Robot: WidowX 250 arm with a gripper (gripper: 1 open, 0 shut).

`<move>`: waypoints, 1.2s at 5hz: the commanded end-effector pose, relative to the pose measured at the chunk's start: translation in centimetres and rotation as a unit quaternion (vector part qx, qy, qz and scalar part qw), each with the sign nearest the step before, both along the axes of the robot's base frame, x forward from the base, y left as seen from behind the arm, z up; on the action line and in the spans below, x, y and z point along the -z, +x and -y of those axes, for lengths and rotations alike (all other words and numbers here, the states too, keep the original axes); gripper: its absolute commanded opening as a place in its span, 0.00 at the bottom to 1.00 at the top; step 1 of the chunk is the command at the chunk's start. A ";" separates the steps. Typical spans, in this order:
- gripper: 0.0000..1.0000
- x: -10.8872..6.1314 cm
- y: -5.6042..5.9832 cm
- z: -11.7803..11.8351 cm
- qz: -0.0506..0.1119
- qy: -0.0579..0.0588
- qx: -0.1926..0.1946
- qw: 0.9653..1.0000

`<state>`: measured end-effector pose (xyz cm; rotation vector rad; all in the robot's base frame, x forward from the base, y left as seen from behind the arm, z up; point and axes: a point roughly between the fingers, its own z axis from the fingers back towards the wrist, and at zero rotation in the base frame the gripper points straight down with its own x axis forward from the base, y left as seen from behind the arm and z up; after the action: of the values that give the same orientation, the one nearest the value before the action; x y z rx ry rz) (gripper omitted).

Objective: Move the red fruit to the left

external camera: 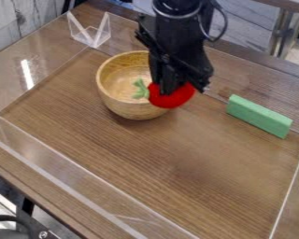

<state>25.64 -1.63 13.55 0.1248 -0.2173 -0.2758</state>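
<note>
The red fruit (pixel 171 95), bright red with a green leafy stem, hangs in the air over the right rim of the wooden bowl (pixel 120 80). My black gripper (pixel 172 86) points almost straight down and is shut on the red fruit. Its fingers cover the fruit's upper part. The green stem sticks out to the left, over the bowl's inside.
A green rectangular block (pixel 260 115) lies on the wooden tabletop at the right. A clear plastic wall (pixel 64 168) rims the table at the front and left. A small clear stand (pixel 89 30) sits at the back left.
</note>
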 end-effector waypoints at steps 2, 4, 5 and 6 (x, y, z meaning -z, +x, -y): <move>0.00 -2.9 0.9 -0.8 0.034 0.006 -0.024 0.999; 0.00 -3.5 0.2 -2.1 0.038 0.011 -0.053 0.998; 0.00 -3.4 -0.6 -2.2 0.038 0.012 -0.064 0.997; 0.00 -3.6 -1.5 -2.6 0.039 0.014 -0.070 0.997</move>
<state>24.01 0.64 16.28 0.1697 -0.2478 -0.1431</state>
